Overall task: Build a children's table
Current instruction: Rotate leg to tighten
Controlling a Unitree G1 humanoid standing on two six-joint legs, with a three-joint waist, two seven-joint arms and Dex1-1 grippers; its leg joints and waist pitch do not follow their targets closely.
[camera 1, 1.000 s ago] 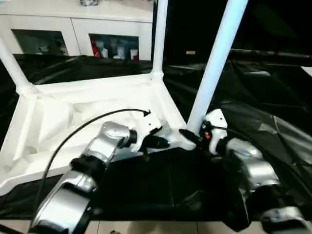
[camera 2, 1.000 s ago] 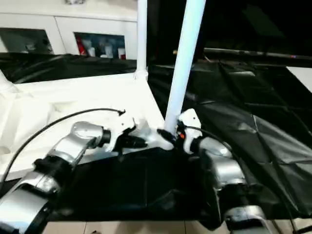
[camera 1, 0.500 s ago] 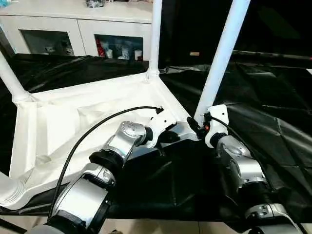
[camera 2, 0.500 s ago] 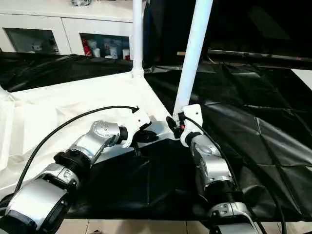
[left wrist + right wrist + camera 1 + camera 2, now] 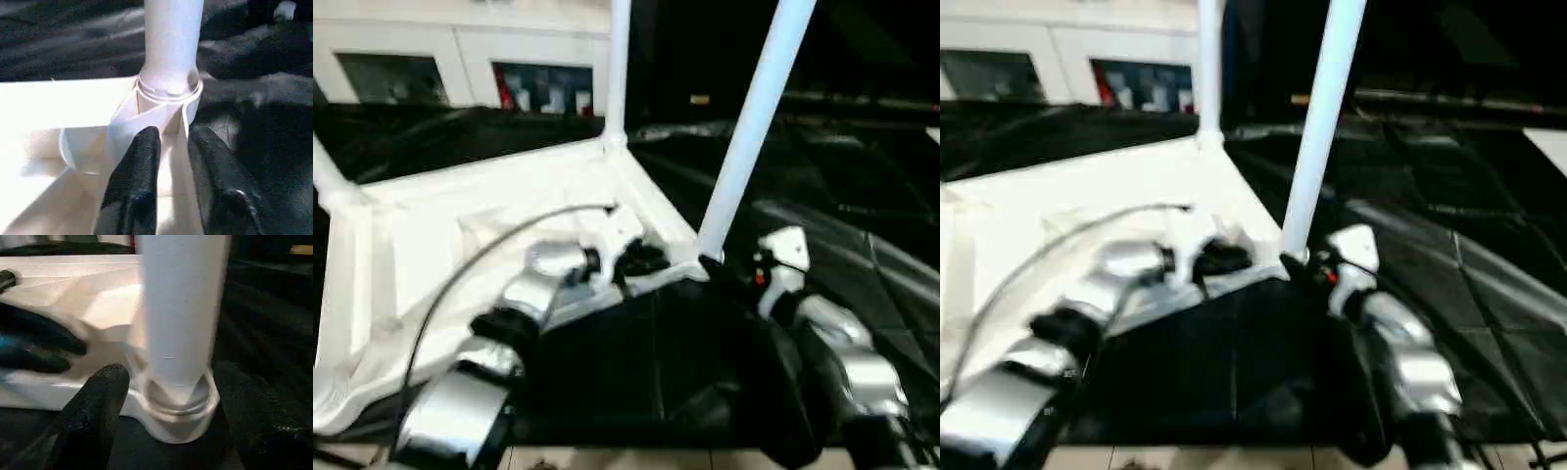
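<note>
Your tabletop (image 5: 499, 225) lies upside down on the black cloth (image 5: 842, 196), and the leg (image 5: 749, 127) you care about stands upright in the corner socket (image 5: 178, 404) nearest you, right between your two grippers. Your left gripper (image 5: 171, 142) sits on the tabletop's inner side of that socket, its two fingers (image 5: 137, 171) a little apart, straddling a thin plastic rib without visibly pinching it. Your right gripper (image 5: 729, 274) is just outside the same corner; its two black fingers stand apart on either side of the leg's base, so it reads as open and holding nothing. The leg looks seated, but with nothing gripping it, a sideways brush from either wrist could tilt it or drag the light tabletop across the slick cloth. The left fingers could also catch on the rib if you lift at an angle. Open room lies toward you and out to the right over bare cloth; ahead, the far leg (image 5: 617, 69) and the cabinet (image 5: 460, 69) close things in.
</note>
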